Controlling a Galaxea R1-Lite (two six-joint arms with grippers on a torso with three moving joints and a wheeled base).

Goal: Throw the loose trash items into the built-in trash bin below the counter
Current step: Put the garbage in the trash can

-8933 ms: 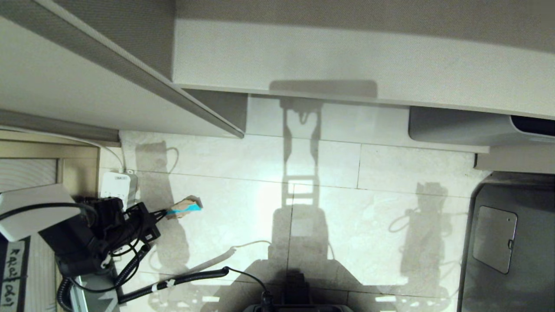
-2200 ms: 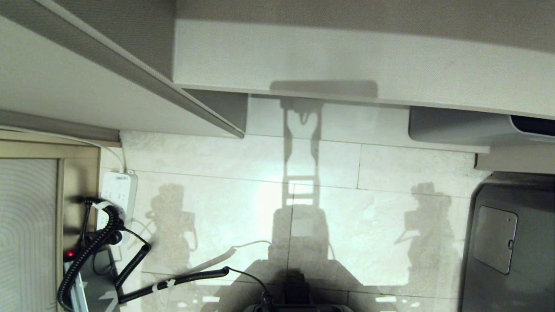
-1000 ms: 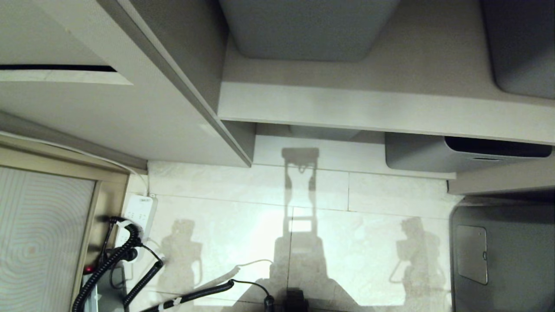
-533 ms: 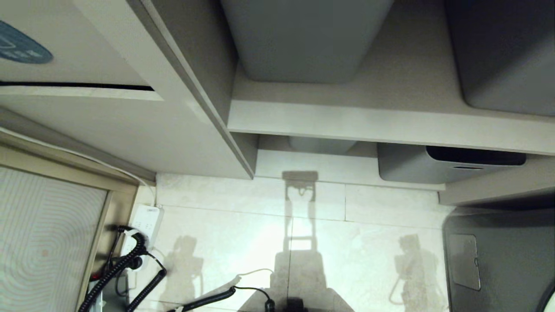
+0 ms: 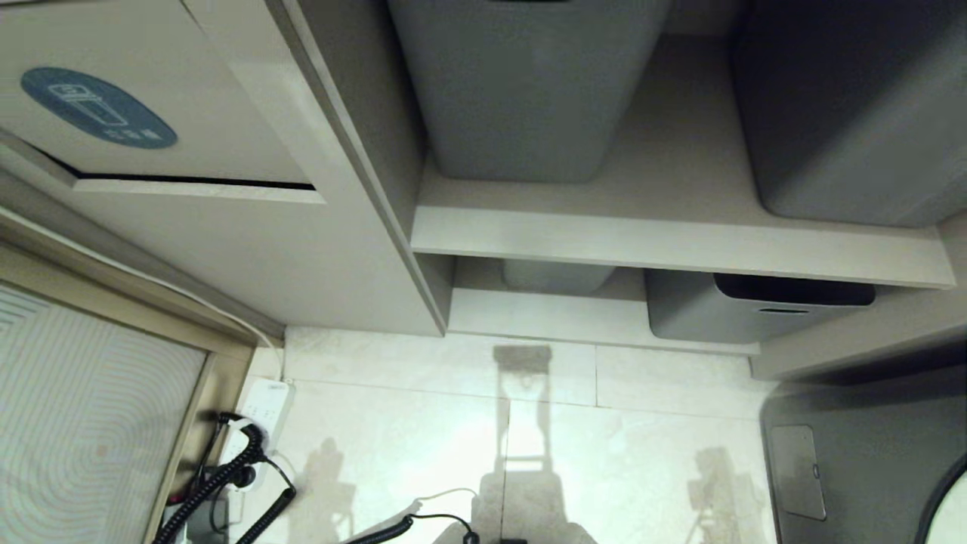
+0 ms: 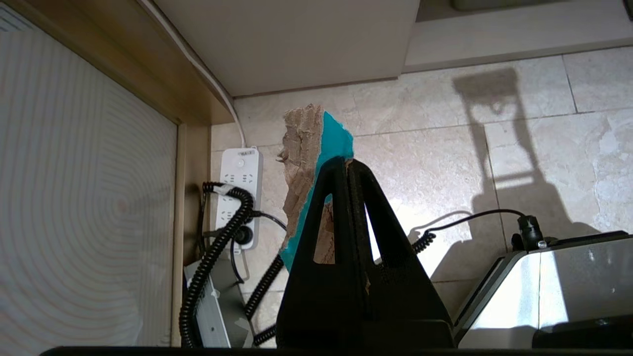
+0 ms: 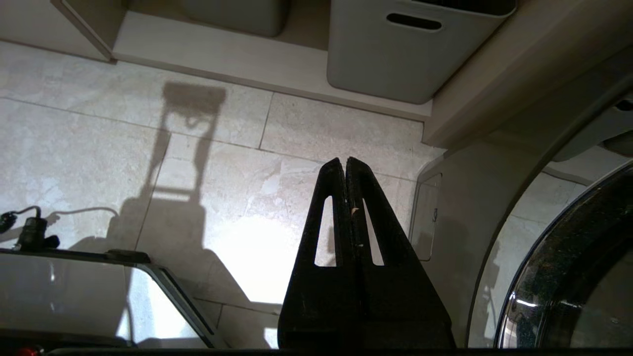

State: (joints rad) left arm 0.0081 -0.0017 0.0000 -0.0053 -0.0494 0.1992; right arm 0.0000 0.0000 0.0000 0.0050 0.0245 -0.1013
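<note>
Grey tubs (image 5: 521, 83) sit on the shelf, contents hidden, beside the built-in trash bin (image 5: 151, 113) with its blue sticker (image 5: 98, 107), while the left gripper (image 6: 346, 165) clamps a teal-sided cardboard scrap (image 6: 316, 148) above the floor and the right gripper (image 7: 344, 165) is closed, empty.

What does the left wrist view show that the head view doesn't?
Left wrist only: the left gripper, fingers shut on a torn cardboard scrap with a teal side. Head only: the trash bin flap with its blue sticker, and grey tubs on the shelf. Both: the white power strip, coiled black cable and tiled floor.
</note>
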